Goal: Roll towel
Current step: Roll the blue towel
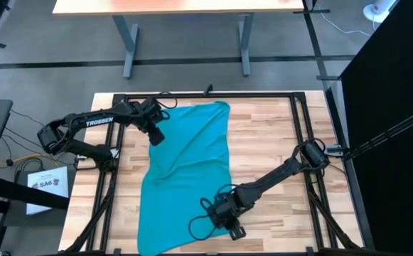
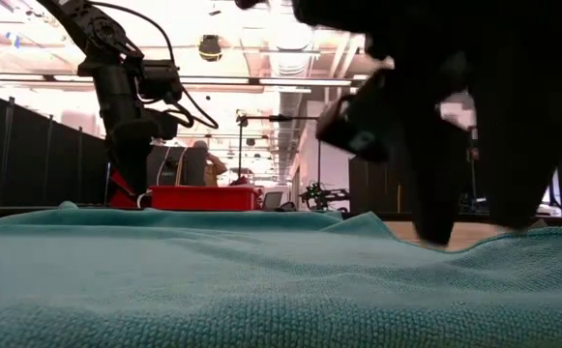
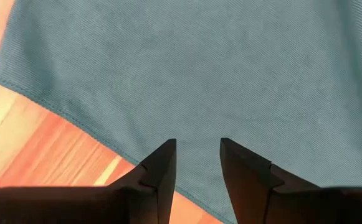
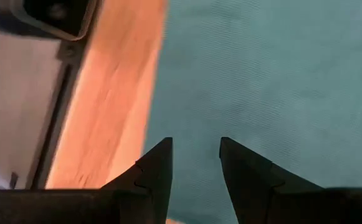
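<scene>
The teal towel lies spread out on the wooden table, its long sides running from the far edge to the near edge, with soft wrinkles in its far half. My left gripper is open over the towel's far left edge. My right gripper is open, low over the towel's near right corner, with the towel's right edge beside it. In the low view, the right gripper's dark fingers reach down to the cloth. My right gripper points down over the towel's right edge near its near corner, fingers apart. The fingertips come down to the level of the cloth, but I cannot tell whether they touch it. My left gripper stands over the towel's left edge; whether it touches does not show.
Black frame rails run around the table. Bare wood lies to the right of the towel. A looped cable hangs by my right wrist. Beyond the table are a red box and a person.
</scene>
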Robot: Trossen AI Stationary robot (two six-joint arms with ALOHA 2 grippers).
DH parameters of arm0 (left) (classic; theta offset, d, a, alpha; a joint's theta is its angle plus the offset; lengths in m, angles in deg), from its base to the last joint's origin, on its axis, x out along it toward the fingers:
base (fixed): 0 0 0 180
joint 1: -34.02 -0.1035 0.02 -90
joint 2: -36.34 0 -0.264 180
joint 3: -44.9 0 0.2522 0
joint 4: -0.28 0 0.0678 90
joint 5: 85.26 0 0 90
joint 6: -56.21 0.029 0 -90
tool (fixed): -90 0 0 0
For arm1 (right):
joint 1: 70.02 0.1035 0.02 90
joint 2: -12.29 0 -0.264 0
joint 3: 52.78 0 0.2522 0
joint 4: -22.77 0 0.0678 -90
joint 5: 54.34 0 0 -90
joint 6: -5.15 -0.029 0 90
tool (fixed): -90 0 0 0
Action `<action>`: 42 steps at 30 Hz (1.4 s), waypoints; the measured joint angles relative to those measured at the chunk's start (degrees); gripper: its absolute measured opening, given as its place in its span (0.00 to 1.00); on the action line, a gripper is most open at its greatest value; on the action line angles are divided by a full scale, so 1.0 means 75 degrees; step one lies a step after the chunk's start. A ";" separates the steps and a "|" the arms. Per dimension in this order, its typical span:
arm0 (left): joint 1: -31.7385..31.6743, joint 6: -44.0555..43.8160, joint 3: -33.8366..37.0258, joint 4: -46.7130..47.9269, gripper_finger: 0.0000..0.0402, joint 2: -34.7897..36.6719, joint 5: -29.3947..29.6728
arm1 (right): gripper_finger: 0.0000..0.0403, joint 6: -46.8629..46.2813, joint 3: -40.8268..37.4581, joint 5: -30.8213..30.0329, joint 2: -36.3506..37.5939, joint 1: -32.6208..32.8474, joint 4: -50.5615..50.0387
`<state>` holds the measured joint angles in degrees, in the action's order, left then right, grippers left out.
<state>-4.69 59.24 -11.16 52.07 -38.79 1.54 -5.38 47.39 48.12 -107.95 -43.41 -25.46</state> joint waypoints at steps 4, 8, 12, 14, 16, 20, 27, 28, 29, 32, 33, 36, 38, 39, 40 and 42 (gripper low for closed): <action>-0.0180 0.0131 -0.0004 -0.0228 0.27 0.0000 0.0044 | 0.30 -0.0619 -0.0293 -0.0312 -0.0008 0.0106 0.0397; -0.0447 0.0209 -0.0004 -0.0644 0.27 0.0000 0.0020 | 0.30 -0.1158 -0.0329 -0.0475 -0.0006 0.0100 0.0949; -0.0715 0.0310 0.0023 -0.0925 0.27 -0.0295 -0.0909 | 0.30 -0.1677 -0.0329 -0.0594 -0.0006 0.0081 0.1333; -0.0792 0.0410 0.0034 -0.0898 0.27 -0.0684 -0.1112 | 0.30 -0.1855 -0.0329 -0.0632 -0.0006 0.0084 0.1361; -0.0806 0.0598 0.0034 -0.1011 0.27 -0.1171 -0.1116 | 0.30 -0.1983 -0.0329 -0.0634 -0.0006 0.0086 0.1360; -0.0805 0.0735 0.0015 -0.1476 0.27 -0.1725 -0.1108 | 0.30 -0.2272 -0.0329 -0.0640 -0.0006 0.0096 0.1376; -0.1004 0.0869 -0.0018 -0.2044 0.27 -0.2040 -0.0976 | 0.30 -0.2551 -0.0368 -0.0697 -0.0005 0.0304 0.1559; -0.1058 0.0899 -0.0020 -0.2030 0.27 -0.2049 -0.0979 | 0.30 -0.2594 -0.0411 -0.0718 -0.0005 0.0330 0.1568; -0.1113 0.0929 -0.0022 -0.2016 0.27 -0.2058 -0.0983 | 0.30 -0.2636 -0.0454 -0.0740 -0.0004 0.0357 0.1577; -0.1277 0.1019 -0.0028 -0.1973 0.27 -0.2086 -0.0994 | 0.30 -0.2764 -0.0582 -0.0804 -0.0003 0.0435 0.1606; -0.1331 0.1048 -0.0030 -0.1957 0.27 -0.2095 -0.0998 | 0.30 -0.2801 -0.0623 -0.0823 -0.0003 0.0458 0.1608; -0.1444 0.1099 -0.0025 -0.1926 0.27 -0.2095 -0.0998 | 0.30 -0.2935 -0.0767 -0.0847 -0.0003 0.0494 0.1704; -0.1453 0.1118 -0.0023 -0.1912 0.27 -0.2098 -0.0976 | 0.30 -0.3038 -0.0841 -0.0876 0.0001 0.0529 0.1782; -0.1450 0.1139 -0.0019 -0.1900 0.27 -0.2101 -0.0961 | 0.30 -0.3101 -0.0881 -0.0882 0.0007 0.0561 0.1826; -0.1453 0.1165 -0.0019 -0.1892 0.27 -0.2101 -0.0960 | 0.30 -0.3193 -0.0939 -0.0910 0.0013 0.0604 0.1919; -0.1453 0.1186 -0.0016 -0.1876 0.27 -0.2104 -0.0960 | 0.30 -0.3418 -0.1015 -0.0934 0.0021 0.0740 0.2084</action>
<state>-15.59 68.13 -11.28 38.00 -54.58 -5.65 -31.02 39.78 41.11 -107.80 -37.86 -9.83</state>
